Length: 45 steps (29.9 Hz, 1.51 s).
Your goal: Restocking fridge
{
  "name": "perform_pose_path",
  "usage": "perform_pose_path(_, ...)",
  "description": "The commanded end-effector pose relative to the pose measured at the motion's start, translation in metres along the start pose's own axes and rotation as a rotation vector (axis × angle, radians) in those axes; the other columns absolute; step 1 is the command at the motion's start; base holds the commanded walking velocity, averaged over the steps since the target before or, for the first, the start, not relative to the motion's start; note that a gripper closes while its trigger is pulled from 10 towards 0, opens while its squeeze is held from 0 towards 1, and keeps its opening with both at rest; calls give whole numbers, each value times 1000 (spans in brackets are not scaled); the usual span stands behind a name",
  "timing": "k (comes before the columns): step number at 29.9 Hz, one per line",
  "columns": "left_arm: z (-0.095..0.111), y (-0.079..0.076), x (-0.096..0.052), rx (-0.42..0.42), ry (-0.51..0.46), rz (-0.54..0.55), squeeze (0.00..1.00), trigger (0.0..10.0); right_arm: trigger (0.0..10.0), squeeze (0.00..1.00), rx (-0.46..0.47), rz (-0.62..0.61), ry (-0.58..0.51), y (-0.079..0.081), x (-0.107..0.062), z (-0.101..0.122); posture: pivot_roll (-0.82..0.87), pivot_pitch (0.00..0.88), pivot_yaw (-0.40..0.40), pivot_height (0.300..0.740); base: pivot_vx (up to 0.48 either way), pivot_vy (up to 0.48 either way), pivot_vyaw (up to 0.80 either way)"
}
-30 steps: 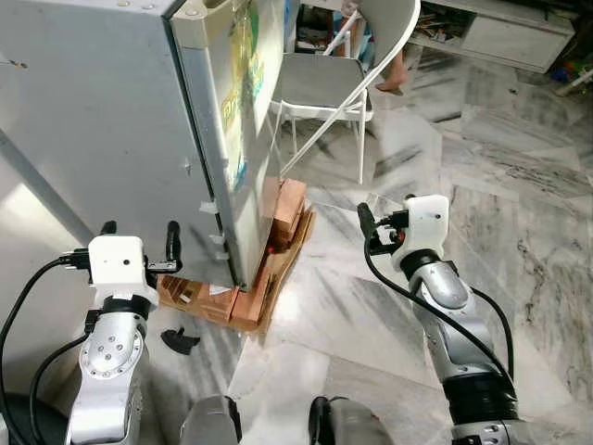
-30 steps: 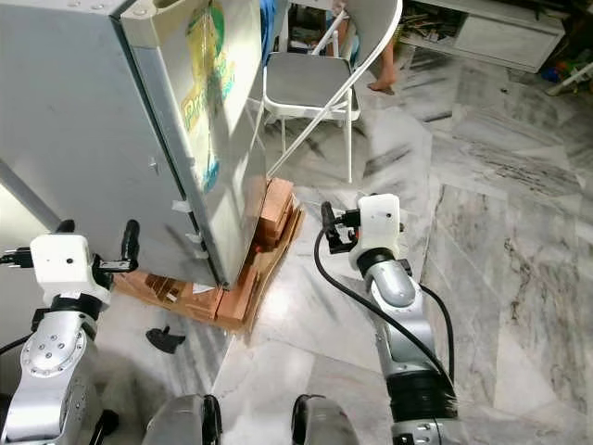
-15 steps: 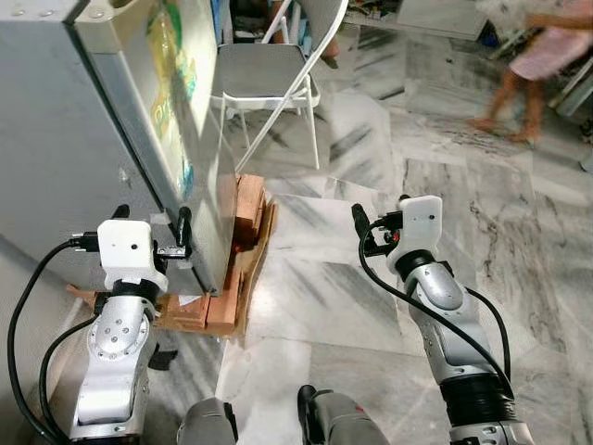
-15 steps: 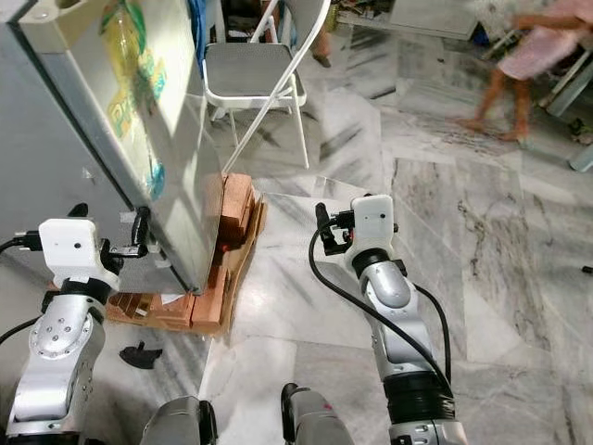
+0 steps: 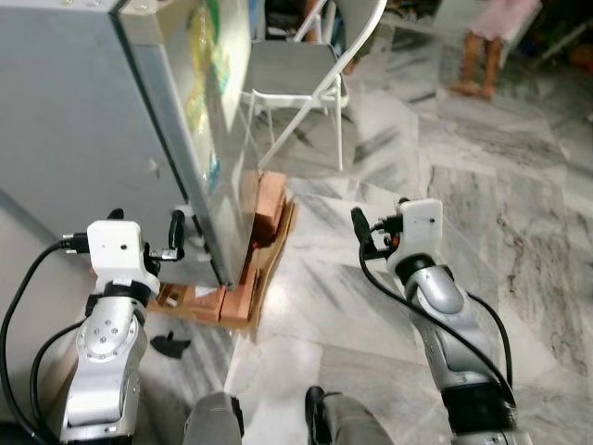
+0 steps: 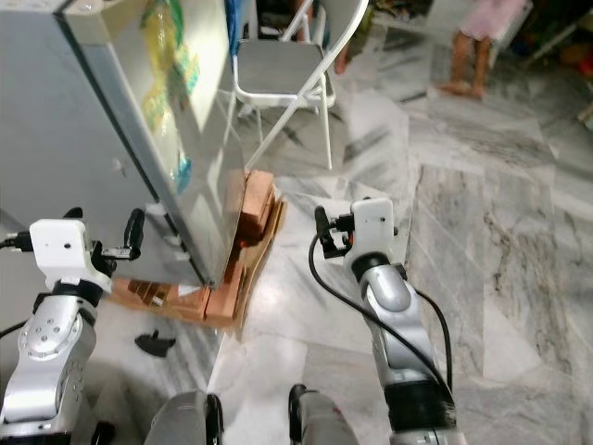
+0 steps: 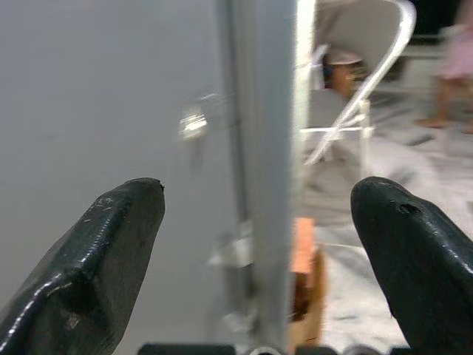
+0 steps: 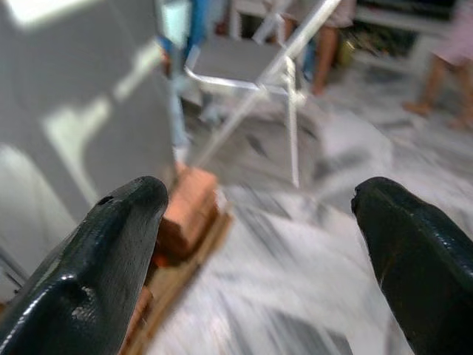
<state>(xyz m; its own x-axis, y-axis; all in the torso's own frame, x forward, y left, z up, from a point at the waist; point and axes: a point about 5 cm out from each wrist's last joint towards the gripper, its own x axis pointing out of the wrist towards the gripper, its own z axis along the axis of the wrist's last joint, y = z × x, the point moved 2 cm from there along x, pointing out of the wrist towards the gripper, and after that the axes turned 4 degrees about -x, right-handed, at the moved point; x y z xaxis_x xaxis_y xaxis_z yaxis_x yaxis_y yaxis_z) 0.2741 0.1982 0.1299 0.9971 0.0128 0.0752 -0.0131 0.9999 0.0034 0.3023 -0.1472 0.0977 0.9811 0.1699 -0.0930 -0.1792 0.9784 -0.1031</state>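
The grey fridge stands at the left with its door shut, stickers on the door front. It rests on orange bricks and flattened cardboard. My left gripper is open and held low beside the fridge's side wall, close to the door's edge, which lies between its black fingers. My right gripper is open over the marble floor, to the right of the bricks, holding nothing. It faces the bricks and the chair.
A white folding chair stands just past the fridge's front. A person's legs are at the far right on the marble floor. A small black object lies on the floor near my left arm.
The whole view has shifted, so my head has moved. The person has gone farther off across the room. Both grippers stay open and have moved a little.
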Motion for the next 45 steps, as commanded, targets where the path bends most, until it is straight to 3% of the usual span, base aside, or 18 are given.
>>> perform_pose_path(1, 3, -6, 2, -9, -5, -28, 0, 10000, 10000, 0, -10, -13, -8, -5, -3, 3, 107, 170, -31, 740, 0, 0, -800)
perform_pose_path(11, 0, -11, -1, -26, 6, -44, 0, 10000, 10000, 0, -5, -10, -6, -3, -2, 5, 109, 171, -40, 740, 0, 0, -139)
perform_pose_path(23, -3, -15, -8, -41, 17, -57, 0, 10000, 10000, 0, -10, 3, 8, -3, -1, 3, 112, 165, -40, 740, 301, 0, -200)
perform_pose_path(34, -13, -14, -34, -67, 58, -12, 0, 10000, 10000, 0, -50, 87, -24, 4, -17, 13, 115, 141, 1, 740, 236, 0, -116)
perform_pose_path(39, -14, -12, -45, -53, 57, 48, 0, 10000, 10000, 0, -33, 110, 23, 9, -24, 1, 134, 128, -24, 740, 0, 0, 0)
perform_pose_path(45, -9, -10, -39, -61, 40, 52, 0, 10000, 10000, 0, -13, 144, 52, 26, -20, -7, 142, 133, -36, 740, 0, 0, 0)
